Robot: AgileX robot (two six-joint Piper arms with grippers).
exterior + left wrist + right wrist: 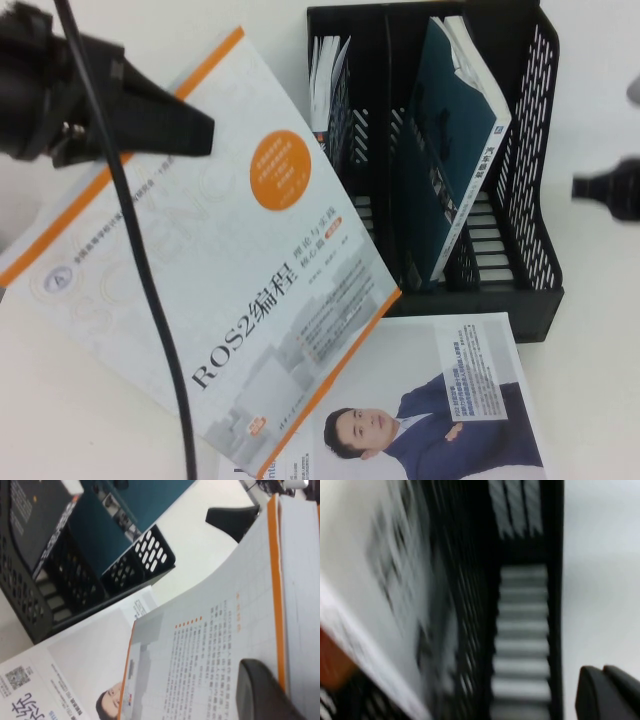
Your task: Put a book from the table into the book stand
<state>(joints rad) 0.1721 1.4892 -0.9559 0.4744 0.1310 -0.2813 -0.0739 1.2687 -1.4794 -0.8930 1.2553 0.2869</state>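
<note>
Item: one ROS2 book (240, 270), white with orange edging, held raised off the table and tilted, its long axis running diagonally from the robot's far left toward near right; its near right corner overlapped a flat-lying portrait book (440, 410) on the table. The left gripper (185, 125) was pinched onto the raised book's upper edge near its far left end, one dark finger (260, 690) pressed on the cover in the left wrist view. The book stand (520, 290), one black mesh unit, lay to the right of that hand, just beside the held book. Contents: one teal book (450, 140) leaning in a right-hand slot, one smaller volume (328, 75) in a left-hand slot. The right gripper (605, 190) sat beside the stand's right wall, holding nothing visible; it was closed. Books counted: four. The left arm was judged nearer the task.
</note>
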